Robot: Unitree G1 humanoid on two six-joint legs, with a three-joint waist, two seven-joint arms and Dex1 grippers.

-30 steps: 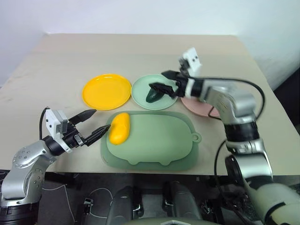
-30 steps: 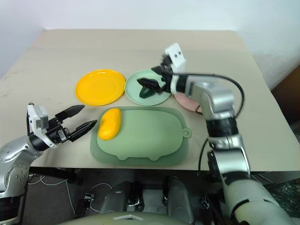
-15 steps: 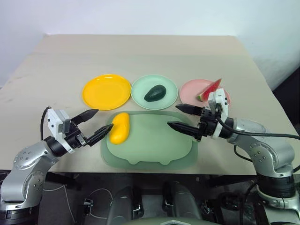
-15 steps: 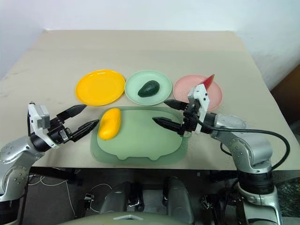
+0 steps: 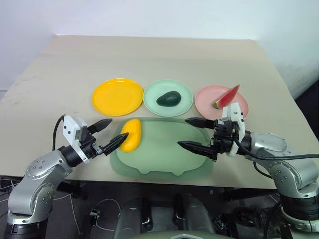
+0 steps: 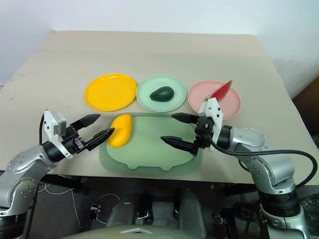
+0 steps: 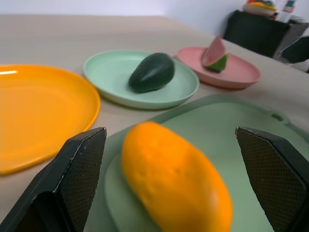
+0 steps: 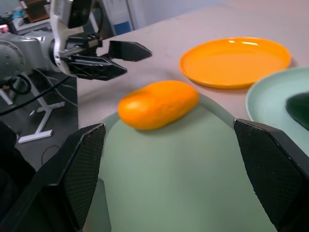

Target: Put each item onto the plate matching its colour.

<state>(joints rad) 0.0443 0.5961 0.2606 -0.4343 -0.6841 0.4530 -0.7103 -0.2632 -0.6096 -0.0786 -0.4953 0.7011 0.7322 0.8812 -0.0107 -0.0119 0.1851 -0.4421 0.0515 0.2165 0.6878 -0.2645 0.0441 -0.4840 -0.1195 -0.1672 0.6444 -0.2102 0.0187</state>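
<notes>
A yellow mango [image 5: 131,135] lies on the left end of the large green tray [image 5: 159,154]. My left gripper [image 5: 119,127] is open just left of the mango, one fingertip close beside it, nothing between the fingers [image 7: 79,164]. My right gripper [image 5: 182,132] is open over the tray's right half, pointing toward the mango and holding nothing. Behind the tray stand three plates in a row. The yellow plate [image 5: 117,96] is bare. The dark green avocado [image 5: 169,98] rests on the mint plate [image 5: 152,97]. The watermelon wedge [image 5: 225,97] rests on the pink plate [image 5: 205,99].
The tray sits near the table's front edge, with a small tab on its right side. Bare tabletop [image 5: 149,55] stretches behind the plates and to both sides.
My right gripper has drawn back from the avocado on the mint plate and come down over the tray's right side, uncovering the pink plate. My left gripper edged slightly toward the mango.
</notes>
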